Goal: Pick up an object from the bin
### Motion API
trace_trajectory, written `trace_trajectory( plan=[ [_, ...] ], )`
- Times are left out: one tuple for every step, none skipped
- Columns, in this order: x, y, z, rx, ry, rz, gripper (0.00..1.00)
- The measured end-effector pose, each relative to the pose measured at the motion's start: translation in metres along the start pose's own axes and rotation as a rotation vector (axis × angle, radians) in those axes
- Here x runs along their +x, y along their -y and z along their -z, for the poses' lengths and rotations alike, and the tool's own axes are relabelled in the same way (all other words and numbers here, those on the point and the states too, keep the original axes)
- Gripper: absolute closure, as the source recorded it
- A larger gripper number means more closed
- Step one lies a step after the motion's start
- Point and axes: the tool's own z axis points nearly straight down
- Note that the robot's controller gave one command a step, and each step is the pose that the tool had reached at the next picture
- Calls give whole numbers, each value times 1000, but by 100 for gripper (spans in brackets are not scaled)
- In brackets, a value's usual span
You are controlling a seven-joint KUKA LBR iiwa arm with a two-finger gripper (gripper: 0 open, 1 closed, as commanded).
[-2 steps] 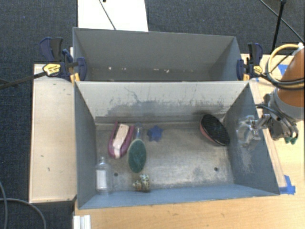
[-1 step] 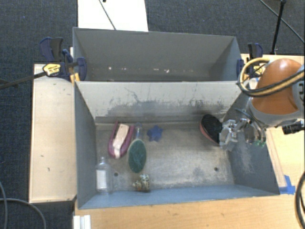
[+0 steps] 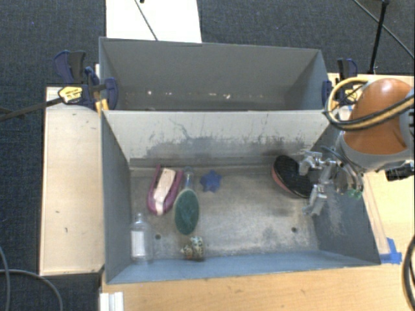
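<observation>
Grey metal bin, deep, with sloping walls and a scuffed floor left bare across the middle. Reaching in over the right rim, the robot arm under its rounded orange cover, wrist tipped down toward the right-hand end of the bin floor. Claw low beside the right wall, hanging just to the right of a black oval object with a reddish edge, which lies near the back right corner of the floor; touching or narrowly apart, cannot tell. Released or clenched, cannot tell either; nothing seen held in it. Well apart, gathered at the left end: a pink and purple packet lying lengthwise, and just to its right, touching or nearly so, a dark green oval brush. Nearer the front left corner, a small clear bottle with a pale label, apart from the packet. Behind the brush and a little right, a small blue star-shaped piece near the back wall. At the front wall, just below the brush, a small mottled lump, kind unclear. Around the bin, dark grey carpet.
</observation>
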Motion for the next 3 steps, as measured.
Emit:
trace_trajectory(
  plan=[
    [-36,1,-56,0,7,-32,0],
    [-36,1,-53,1,8,-27,100],
    [-30,-15,194,-1,11,-47,100]
  ],
)
